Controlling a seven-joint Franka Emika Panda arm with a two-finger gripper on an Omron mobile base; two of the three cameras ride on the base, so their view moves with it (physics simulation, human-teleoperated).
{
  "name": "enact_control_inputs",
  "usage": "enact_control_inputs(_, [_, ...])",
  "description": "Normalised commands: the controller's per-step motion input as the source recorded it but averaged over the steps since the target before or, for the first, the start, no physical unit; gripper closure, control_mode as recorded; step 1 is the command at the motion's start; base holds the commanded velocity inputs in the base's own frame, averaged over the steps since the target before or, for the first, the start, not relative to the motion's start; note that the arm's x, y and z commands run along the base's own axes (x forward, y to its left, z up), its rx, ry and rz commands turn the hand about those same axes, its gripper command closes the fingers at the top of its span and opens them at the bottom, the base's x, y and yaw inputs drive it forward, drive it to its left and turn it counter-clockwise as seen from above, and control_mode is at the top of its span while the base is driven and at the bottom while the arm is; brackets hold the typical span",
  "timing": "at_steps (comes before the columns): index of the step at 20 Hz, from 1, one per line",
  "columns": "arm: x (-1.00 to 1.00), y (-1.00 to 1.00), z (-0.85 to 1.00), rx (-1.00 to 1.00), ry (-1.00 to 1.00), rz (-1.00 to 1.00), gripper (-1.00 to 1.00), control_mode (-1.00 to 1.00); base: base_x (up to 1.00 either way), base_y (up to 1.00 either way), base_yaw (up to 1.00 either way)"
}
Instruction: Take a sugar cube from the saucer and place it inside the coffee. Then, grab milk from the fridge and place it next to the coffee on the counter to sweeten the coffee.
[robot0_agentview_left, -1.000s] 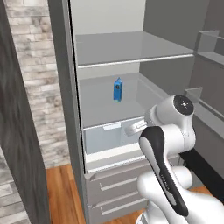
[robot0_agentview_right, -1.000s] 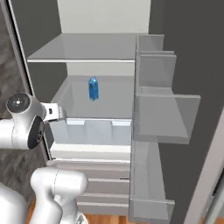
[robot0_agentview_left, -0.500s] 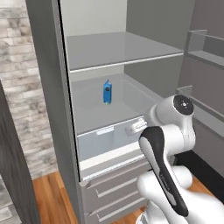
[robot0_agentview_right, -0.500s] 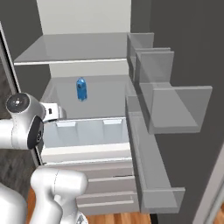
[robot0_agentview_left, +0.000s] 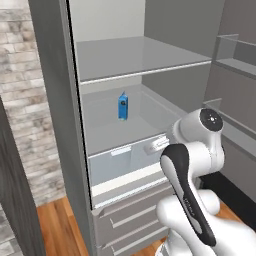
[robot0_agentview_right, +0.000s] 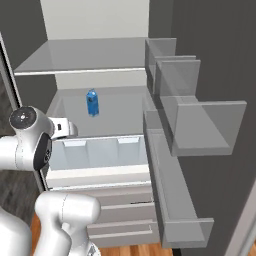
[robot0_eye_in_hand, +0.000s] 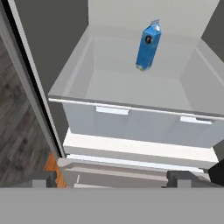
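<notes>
As the base has driven closer and the whole view has shifted, the milk (robot0_eye_in_hand: 148, 47) stands upright on the fridge (robot0_agentview_left: 52, 125) shelf ahead; the hand (robot0_eye_in_hand: 111, 178), spread wide and empty, can now reach in.

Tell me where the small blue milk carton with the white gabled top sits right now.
The small blue milk carton stands upright on the pale grey fridge shelf just above the clear drawer, under the upper shelf, about halfway to the back of the fridge.

Even, soft rendered light; fridge (robot0_agentview_left: 150, 60) interior pale, side walls dim; faint shadows, slight pixel softness
</notes>
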Motion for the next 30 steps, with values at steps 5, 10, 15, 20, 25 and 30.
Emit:
enact_control_inputs(5, [0.03, 0.03, 0.00, 0.00, 0.00, 0.00, -1.00, -1.00, 0.00, 0.06, 0.00])
enact_control_inputs(10, [0.47, 0.02, 0.00, 0.00, 0.00, -0.06, -1.00, -1.00, 0.00, 0.00, 0.00])
enact_control_inputs(15, [0.60, 0.00, 0.00, 0.00, 0.00, -0.16, -1.00, -1.00, 0.00, 0.00, 0.00])
enact_control_inputs(20, [0.46, 0.04, 0.02, 0.00, 0.00, -0.16, -1.00, -1.00, 0.00, 0.00, 0.00])
enact_control_inputs(25, [0.31, 0.15, 0.19, 0.06, 0.01, -0.14, -1.00, -1.00, 0.00, 0.00, 0.00])
enact_control_inputs(30, [0.21, 0.00, 0.33, 0.06, 0.06, -0.13, -1.00, -1.00, 0.00, 0.00, 0.00])
